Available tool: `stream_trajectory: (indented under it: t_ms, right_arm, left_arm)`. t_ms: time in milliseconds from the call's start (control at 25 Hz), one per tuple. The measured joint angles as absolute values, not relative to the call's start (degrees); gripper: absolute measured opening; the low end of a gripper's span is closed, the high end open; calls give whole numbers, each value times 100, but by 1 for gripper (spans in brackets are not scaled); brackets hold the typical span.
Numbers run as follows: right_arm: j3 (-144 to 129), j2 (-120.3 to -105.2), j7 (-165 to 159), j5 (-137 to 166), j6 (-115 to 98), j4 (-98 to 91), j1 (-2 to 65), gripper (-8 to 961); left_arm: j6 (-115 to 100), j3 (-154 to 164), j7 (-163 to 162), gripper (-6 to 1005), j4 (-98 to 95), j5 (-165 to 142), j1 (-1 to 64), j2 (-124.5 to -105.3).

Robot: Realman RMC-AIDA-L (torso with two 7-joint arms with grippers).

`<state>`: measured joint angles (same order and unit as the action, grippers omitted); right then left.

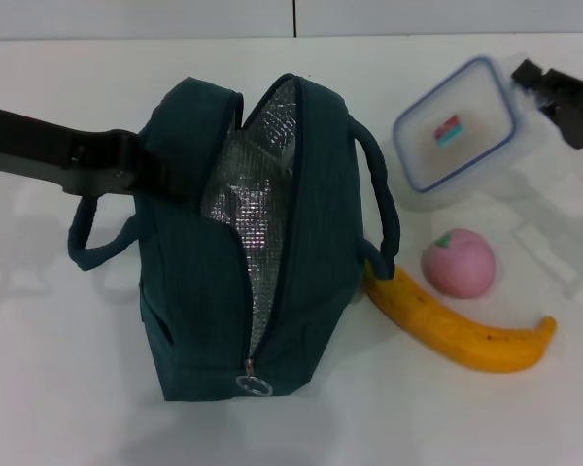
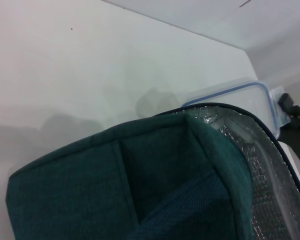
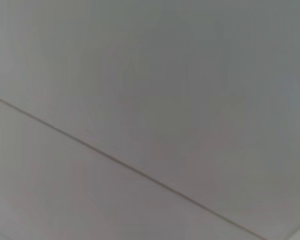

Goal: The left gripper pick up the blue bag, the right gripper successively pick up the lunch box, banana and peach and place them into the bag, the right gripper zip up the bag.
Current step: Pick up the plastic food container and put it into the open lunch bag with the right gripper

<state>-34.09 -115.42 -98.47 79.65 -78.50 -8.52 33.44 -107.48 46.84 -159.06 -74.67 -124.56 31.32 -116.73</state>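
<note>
Peach [image 1: 458, 263], banana [image 1: 462, 330]: head view only

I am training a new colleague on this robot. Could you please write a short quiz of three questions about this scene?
1. True or false: the blue bag is zipped shut.
2. Which item does the right gripper hold? A) peach B) banana C) lunch box
3. Fill in: the left gripper grips the bag's ____ side, as the robot sees it.

Key: 1. False, its foil lining shows. 2. C, tilted above the table. 3. Left.
</note>
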Motion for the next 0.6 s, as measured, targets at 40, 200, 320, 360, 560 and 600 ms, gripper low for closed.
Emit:
stream_trajectory:
  t_ms: [40, 200, 320, 360, 560, 600]
  right_arm:
    - [-3407, -11539, -9847, 7910, -7904, -869, 3307, 114]
    - [-3402, -11531, -9892, 7676, -8226, -899, 3198, 122]
    - [-3401, -11529, -10020, 7493, -8653, -900, 3139, 127]
    - [-3401, -11529, -10092, 7418, -8805, -899, 3122, 129]
    - [-3401, -11524, -10448, 7222, -9408, -901, 3112, 138]
    - [-3401, -11523, -10521, 7154, -9570, -902, 3130, 140]
  left_arm:
    - [-10748, 4684, -15894, 37, -7467, -12455, 3131, -11678]
    - [-10748, 4687, -15866, 37, -7468, -12335, 3109, -11688]
    - [-10751, 4709, -15860, 37, -7469, -12259, 3101, -11689]
    - [-10752, 4715, -15859, 37, -7469, -12254, 3102, -11690]
    - [-10755, 4722, -15830, 37, -7469, -12251, 3104, -11689]
    - [-10756, 4722, -15820, 37, -7461, -12251, 3108, -11689]
